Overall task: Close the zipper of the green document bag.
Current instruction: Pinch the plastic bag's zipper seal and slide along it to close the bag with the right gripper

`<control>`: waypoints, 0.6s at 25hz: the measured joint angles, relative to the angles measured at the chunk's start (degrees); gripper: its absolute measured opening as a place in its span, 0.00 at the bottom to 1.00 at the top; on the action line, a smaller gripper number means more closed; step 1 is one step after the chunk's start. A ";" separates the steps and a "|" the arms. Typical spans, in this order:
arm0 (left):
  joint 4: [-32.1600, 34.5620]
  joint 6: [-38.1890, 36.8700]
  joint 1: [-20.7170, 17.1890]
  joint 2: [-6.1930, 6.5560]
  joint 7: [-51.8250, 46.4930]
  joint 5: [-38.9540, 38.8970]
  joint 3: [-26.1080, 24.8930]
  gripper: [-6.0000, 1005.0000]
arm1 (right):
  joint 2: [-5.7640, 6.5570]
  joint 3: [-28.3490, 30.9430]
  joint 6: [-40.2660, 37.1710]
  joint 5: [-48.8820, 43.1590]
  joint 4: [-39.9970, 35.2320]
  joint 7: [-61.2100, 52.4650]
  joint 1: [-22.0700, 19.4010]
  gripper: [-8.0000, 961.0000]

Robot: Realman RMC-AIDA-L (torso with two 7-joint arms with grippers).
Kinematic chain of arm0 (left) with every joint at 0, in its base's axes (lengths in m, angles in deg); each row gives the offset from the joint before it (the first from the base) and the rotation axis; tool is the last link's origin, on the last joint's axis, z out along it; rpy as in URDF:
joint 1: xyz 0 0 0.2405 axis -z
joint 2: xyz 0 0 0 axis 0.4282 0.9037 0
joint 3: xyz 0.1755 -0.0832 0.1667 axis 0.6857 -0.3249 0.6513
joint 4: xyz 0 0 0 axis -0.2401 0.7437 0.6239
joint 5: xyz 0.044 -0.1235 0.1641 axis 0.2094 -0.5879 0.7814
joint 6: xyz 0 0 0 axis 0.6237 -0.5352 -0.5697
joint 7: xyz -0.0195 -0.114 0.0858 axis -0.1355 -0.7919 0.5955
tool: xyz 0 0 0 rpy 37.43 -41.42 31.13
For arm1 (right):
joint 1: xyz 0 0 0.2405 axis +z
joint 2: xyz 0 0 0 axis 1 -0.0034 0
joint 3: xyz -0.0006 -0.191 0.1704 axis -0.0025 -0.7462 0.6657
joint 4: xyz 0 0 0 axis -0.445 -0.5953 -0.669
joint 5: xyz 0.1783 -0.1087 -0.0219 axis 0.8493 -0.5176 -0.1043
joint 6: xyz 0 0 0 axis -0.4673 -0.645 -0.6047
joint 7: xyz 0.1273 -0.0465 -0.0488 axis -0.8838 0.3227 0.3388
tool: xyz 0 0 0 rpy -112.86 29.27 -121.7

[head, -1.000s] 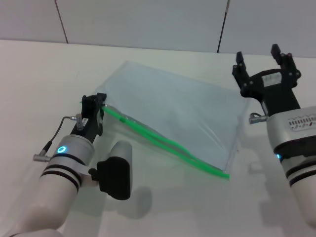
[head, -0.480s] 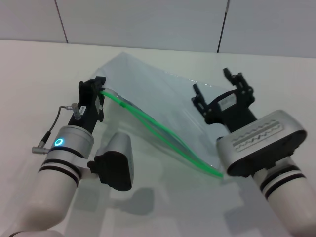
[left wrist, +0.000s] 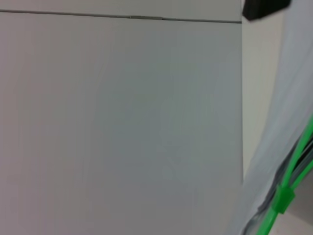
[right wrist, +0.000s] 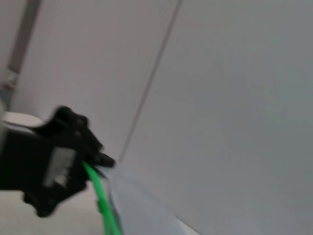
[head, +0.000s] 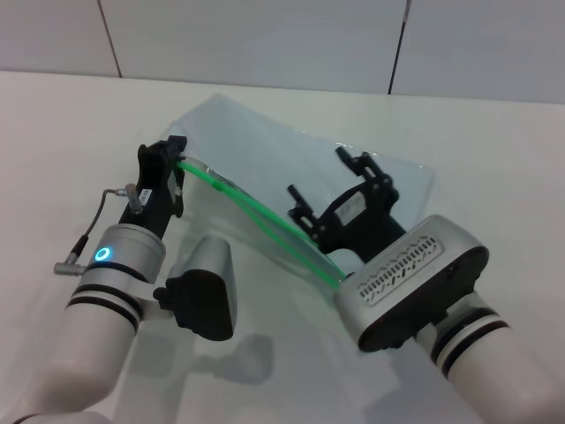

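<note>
Our left claw [head: 174, 159] pinches the zipper [head: 256, 212] end of the green document bag [head: 291, 163], lifted off the surface [head: 53, 132]. Our right claw [head: 331, 181] hovers spread wide over the zipper's middle, holding nothing.

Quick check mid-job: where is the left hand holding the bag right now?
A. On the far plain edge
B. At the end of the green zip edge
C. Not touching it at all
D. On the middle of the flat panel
B. In the head view the left hand is closed on the end of the zipper, lifting that corner of the bag; the right hand hangs open over the zip edge.
</note>
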 joint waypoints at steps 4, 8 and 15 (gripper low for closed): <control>0.00 -0.18 -0.20 0.06 -0.01 -0.29 0.00 0.06 | 1.87 0.00 -3.09 -2.33 -4.49 0.79 -0.43 0.79; -0.01 -0.23 -0.17 0.05 -0.01 -0.16 0.00 0.06 | 3.45 0.00 -5.90 -4.62 -8.05 1.77 -0.66 0.79; 0.06 -0.09 0.12 0.05 -0.01 1.07 0.00 0.06 | 3.73 0.01 -11.31 -6.94 -8.84 2.23 0.08 0.77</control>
